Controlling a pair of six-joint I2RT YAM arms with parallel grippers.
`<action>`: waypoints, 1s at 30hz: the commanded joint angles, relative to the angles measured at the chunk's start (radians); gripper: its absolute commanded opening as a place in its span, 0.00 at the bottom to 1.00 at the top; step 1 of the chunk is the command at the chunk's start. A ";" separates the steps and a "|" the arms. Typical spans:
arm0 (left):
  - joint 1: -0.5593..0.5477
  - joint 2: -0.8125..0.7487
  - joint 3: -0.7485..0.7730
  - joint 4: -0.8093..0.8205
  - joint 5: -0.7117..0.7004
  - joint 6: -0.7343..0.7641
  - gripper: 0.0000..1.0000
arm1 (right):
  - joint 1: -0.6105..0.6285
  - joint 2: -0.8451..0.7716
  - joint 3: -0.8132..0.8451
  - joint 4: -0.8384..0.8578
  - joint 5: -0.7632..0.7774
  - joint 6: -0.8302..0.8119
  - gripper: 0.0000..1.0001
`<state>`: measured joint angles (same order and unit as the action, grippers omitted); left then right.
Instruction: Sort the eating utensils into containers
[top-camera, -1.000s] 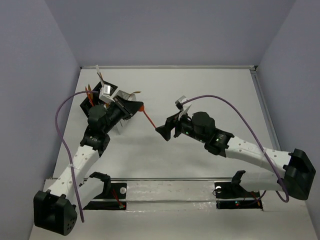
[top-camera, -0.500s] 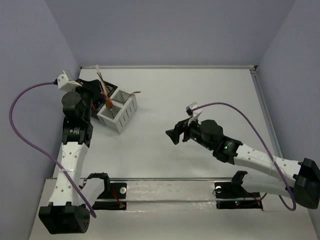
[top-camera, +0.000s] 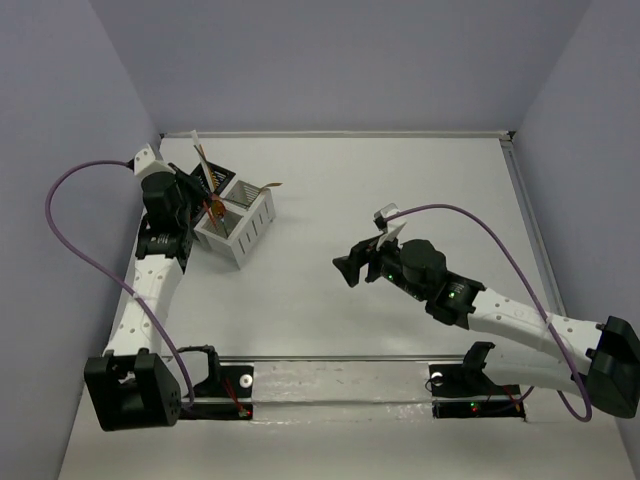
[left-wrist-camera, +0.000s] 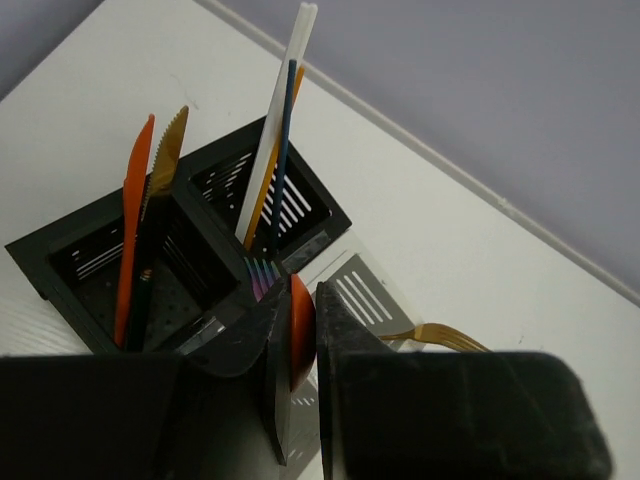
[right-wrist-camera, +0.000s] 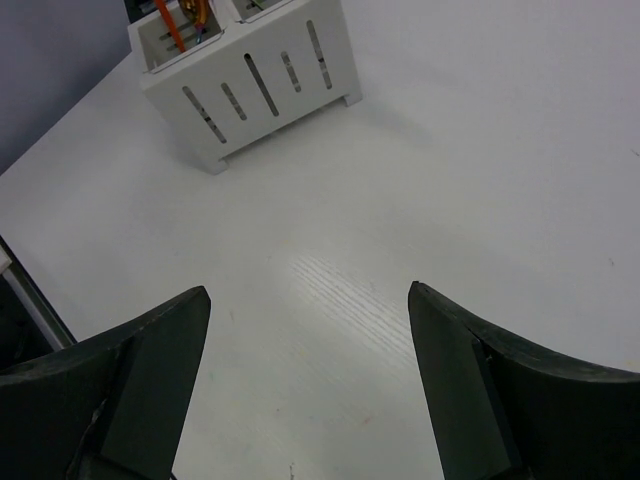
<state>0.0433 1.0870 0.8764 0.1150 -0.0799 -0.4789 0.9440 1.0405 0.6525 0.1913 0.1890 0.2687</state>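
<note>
Where the left gripper (left-wrist-camera: 300, 308) is clamped on an orange-red utensil (left-wrist-camera: 301, 345), the piece already reaches down into the white caddy (left-wrist-camera: 362, 295), its long axis apparently steep, so letting go should seat it. The black caddy (left-wrist-camera: 90, 262) beside it holds an orange knife (left-wrist-camera: 133, 220), a gold knife (left-wrist-camera: 168, 150) and tall sticks (left-wrist-camera: 285, 120). A gold fork (left-wrist-camera: 445, 335) juts from the white caddy. The right gripper (right-wrist-camera: 308, 292), spread and empty, hovers over the tabletop (right-wrist-camera: 450, 200), well apart.

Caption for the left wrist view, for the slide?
Left tool shut on an orange-red utensil with its lower end in the white caddy, beside the black caddy; knives and sticks stand in the black one.
</note>
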 joint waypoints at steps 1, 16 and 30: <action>0.006 0.039 0.010 0.034 0.029 0.011 0.06 | 0.006 0.006 -0.005 0.042 0.027 0.001 0.85; 0.006 -0.038 0.015 0.031 0.104 0.000 0.90 | 0.006 0.023 -0.004 0.043 0.049 -0.005 0.87; -0.003 -0.380 -0.057 0.058 0.325 -0.009 0.99 | 0.006 -0.152 -0.039 0.056 0.181 -0.029 1.00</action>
<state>0.0410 0.7853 0.8532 0.1242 0.1432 -0.4950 0.9440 0.9852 0.6060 0.1925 0.3019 0.2646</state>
